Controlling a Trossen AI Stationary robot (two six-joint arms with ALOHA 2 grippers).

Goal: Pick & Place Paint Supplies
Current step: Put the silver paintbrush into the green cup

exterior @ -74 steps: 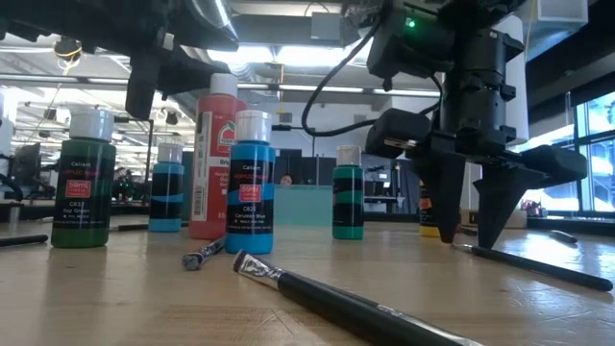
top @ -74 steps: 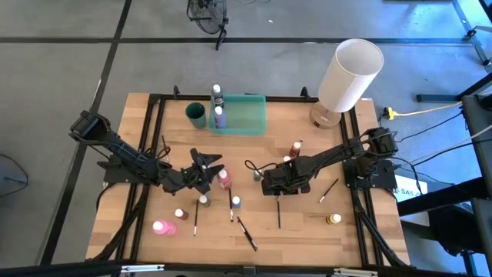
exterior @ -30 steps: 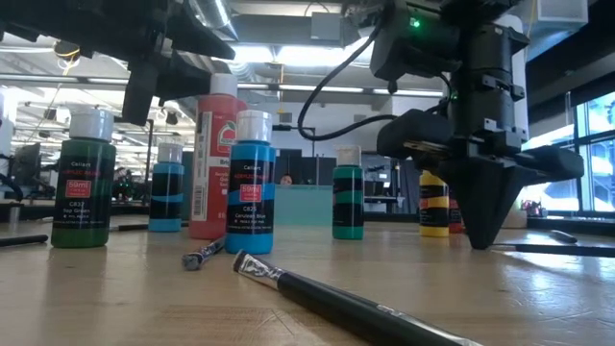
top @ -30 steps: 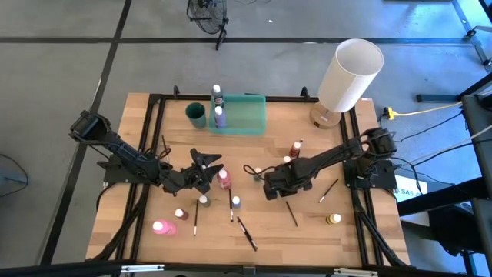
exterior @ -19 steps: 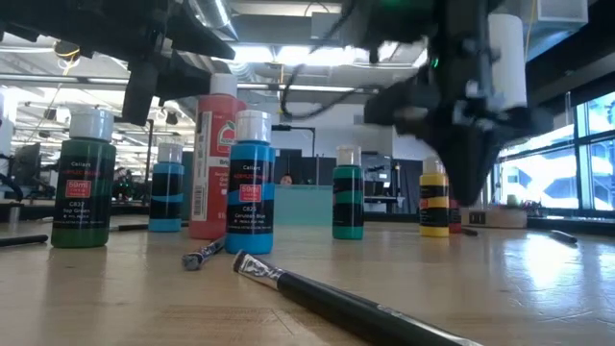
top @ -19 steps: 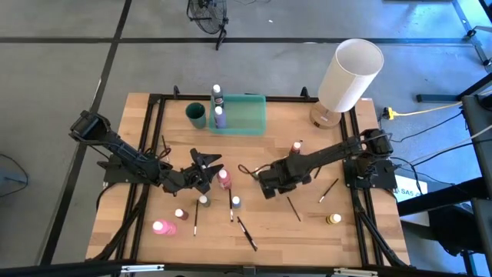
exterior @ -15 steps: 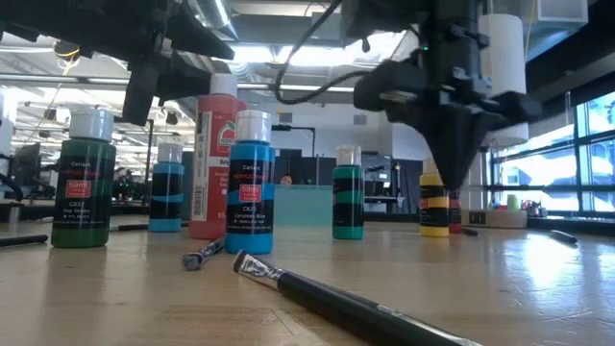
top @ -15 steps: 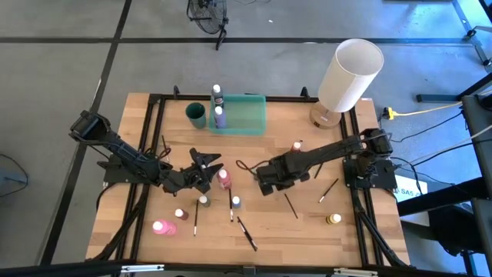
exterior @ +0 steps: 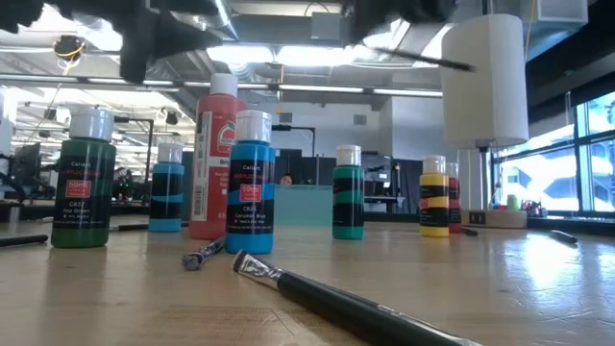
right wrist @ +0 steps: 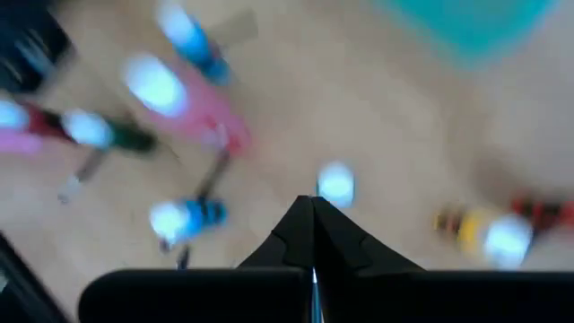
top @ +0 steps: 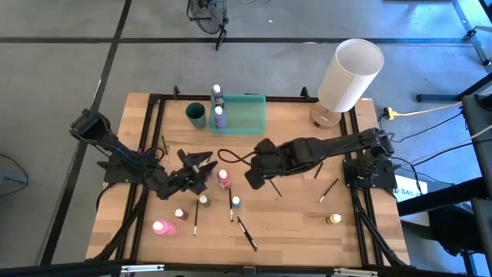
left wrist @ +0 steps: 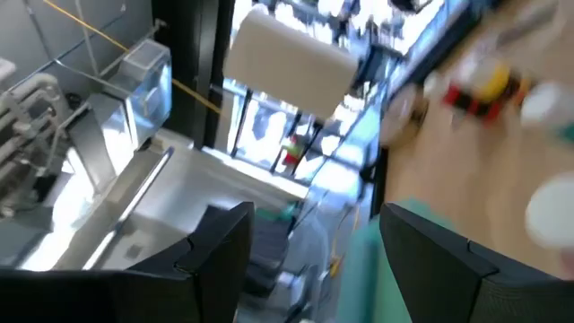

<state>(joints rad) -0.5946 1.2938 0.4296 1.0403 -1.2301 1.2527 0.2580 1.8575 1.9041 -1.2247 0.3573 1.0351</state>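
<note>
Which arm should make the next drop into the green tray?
Left, once it has taken over the brush. The right tool is shut on a paintbrush, held above the table, close to the green tray. The left tool is open and empty beside the pink bottle.

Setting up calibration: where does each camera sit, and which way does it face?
High: above the table, facing straight down; both arms show.
Low: tabletop height, facing level past bottles; arm parts at top.
Left wrist: faces the lamp past the open left gripper.
Right wrist: facing down at bottles past the right gripper, shut on a brush.
High and low share the lamp.
</note>
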